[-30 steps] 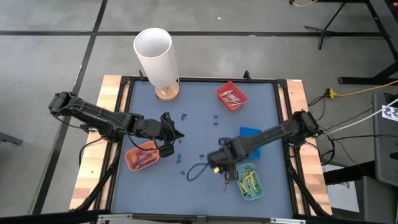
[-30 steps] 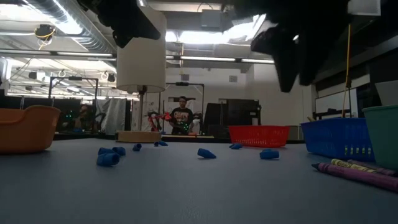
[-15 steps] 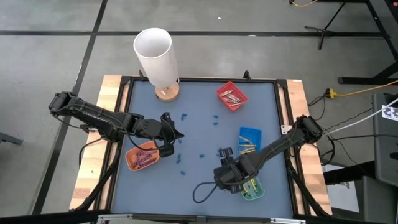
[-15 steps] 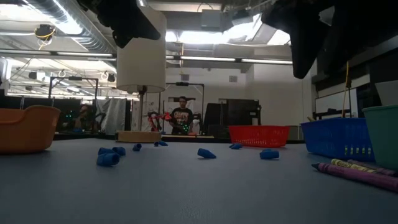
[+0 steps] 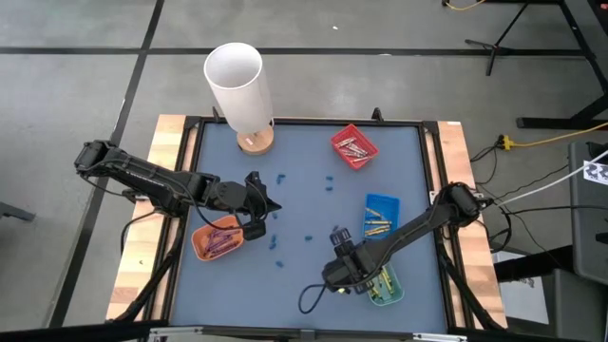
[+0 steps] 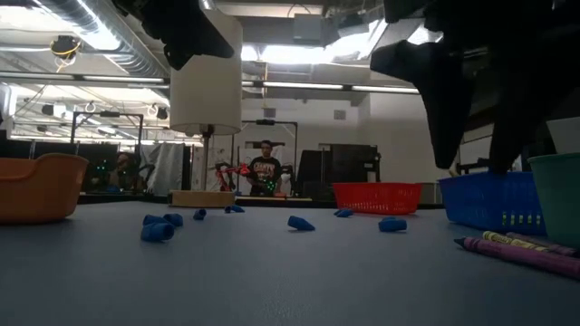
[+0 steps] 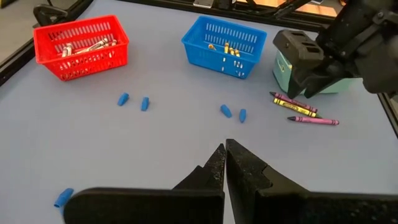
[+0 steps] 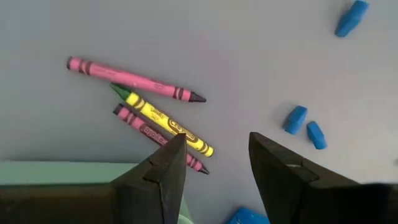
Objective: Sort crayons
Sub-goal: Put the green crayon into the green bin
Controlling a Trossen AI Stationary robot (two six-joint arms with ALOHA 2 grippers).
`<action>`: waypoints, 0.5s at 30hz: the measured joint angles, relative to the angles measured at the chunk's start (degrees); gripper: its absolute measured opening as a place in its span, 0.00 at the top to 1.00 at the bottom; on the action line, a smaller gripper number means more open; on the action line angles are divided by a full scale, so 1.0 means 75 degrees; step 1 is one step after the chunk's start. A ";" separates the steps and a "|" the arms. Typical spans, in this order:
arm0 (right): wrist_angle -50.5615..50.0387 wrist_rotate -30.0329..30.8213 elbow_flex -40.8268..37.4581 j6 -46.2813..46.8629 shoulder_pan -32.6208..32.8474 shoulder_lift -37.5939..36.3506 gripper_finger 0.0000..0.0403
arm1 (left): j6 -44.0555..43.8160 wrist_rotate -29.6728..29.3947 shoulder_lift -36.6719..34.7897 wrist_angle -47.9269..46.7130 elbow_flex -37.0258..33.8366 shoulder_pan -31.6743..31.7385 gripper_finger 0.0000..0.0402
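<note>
Three loose crayons lie flat on the blue mat beside the teal tray point(image 7: 323, 84): a pink one point(image 8: 134, 79), a yellow one point(image 8: 165, 121) and a purple-pink one point(image 8: 155, 135). They also show in the low view as crayons point(image 6: 517, 249). My right gripper point(image 8: 214, 158) hangs open just above them, pointing down, touching nothing. My left gripper point(image 7: 224, 152) is shut and empty, held over the mat by the orange tray point(image 5: 217, 239).
Red tray point(image 5: 353, 146) with silver crayons at the far side, blue tray point(image 5: 381, 214) with gold ones, teal tray point(image 5: 385, 285) with yellow ones. A white tube point(image 5: 237, 85) stands at the far left. Small blue bits point(image 7: 134, 101) are scattered mid-mat.
My right gripper has moved toward the table's near edge and down, from beside the blue tray to the loose crayons next to the teal tray, rolling its wrist as it went. It has stayed open.
</note>
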 joint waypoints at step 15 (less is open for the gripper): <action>-0.0179 -0.0033 -0.0006 -0.1546 0.0000 0.0533 0.57 | 0.0003 -0.0002 0.0000 -0.0001 0.0000 0.0000 1.00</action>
